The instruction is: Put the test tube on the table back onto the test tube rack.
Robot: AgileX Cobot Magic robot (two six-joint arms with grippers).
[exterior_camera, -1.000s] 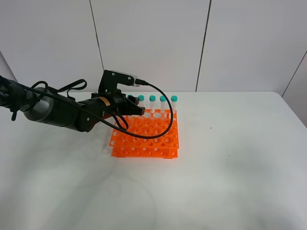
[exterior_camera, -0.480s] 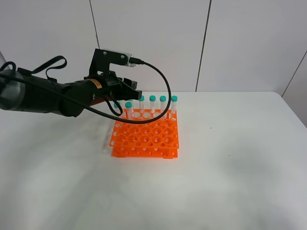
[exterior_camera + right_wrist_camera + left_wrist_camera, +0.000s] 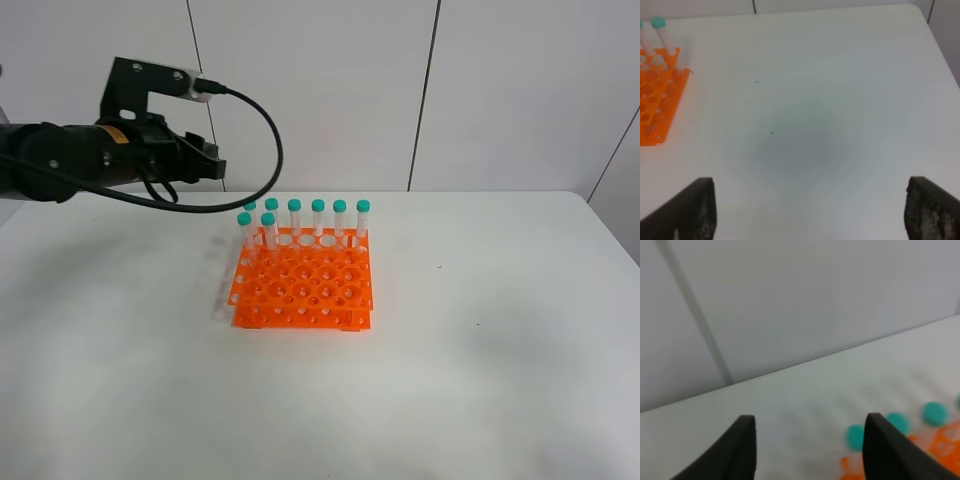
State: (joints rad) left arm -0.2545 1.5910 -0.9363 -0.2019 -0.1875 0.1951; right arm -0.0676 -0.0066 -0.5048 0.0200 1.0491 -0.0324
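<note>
The orange test tube rack (image 3: 305,285) stands on the white table (image 3: 480,360). Several teal-capped test tubes (image 3: 317,218) stand upright in its far row and at its left end. No tube lies on the table. My left gripper (image 3: 213,166) hangs high, up and to the left of the rack, apart from it. In the left wrist view this gripper (image 3: 807,445) is open and empty, with blurred teal caps (image 3: 855,436) below. My right gripper (image 3: 812,212) is open wide over bare table, and the rack (image 3: 655,100) shows at that picture's edge.
White wall panels rise behind the table. A black cable (image 3: 262,120) loops from the left wrist camera above the rack's left side. The table's right edge (image 3: 612,230) lies far from the rack.
My left gripper has risen from the rack's far left corner and pulled back up and to the left. The tubes at the rack's left end, hidden before, now show.
</note>
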